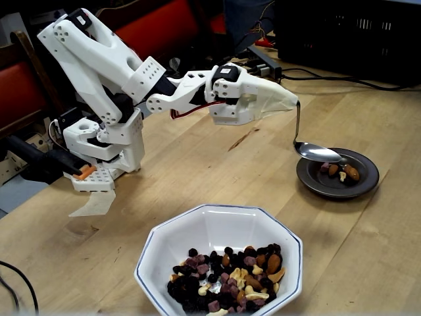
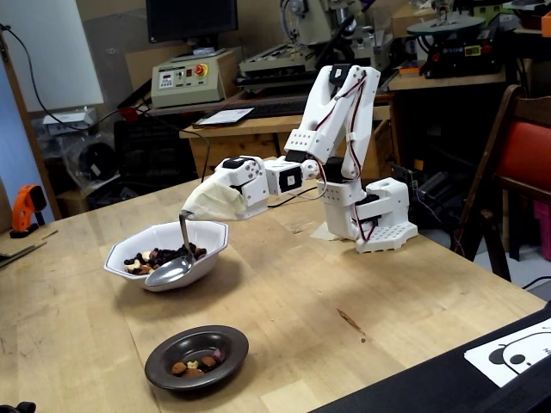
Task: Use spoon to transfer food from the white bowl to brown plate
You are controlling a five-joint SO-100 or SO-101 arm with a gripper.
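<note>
The white bowl (image 1: 197, 218) (image 2: 213, 231) holds the food (image 1: 227, 280) (image 2: 142, 257), a mix of nuts and dried fruit. A few pieces of the food (image 1: 342, 171) (image 2: 194, 364) also lie on the brown plate (image 1: 329, 189) (image 2: 164, 363). My gripper (image 1: 294, 102) (image 2: 185, 212) is wrapped in a pale cover that hides its jaws. It is shut on the handle of the spoon (image 1: 319, 153) (image 2: 170, 274), which hangs below it. The spoon's bowl is in the air and looks empty. It overlaps the plate's rim in one fixed view and the white bowl's front wall in the other.
The arm's base (image 1: 99, 155) (image 2: 379, 225) stands on the wooden table. A black crate (image 1: 355, 33) and cables lie at the far edge. A black pad with paper (image 2: 516, 353) covers one table corner. An orange tool (image 2: 26, 206) rests at another edge.
</note>
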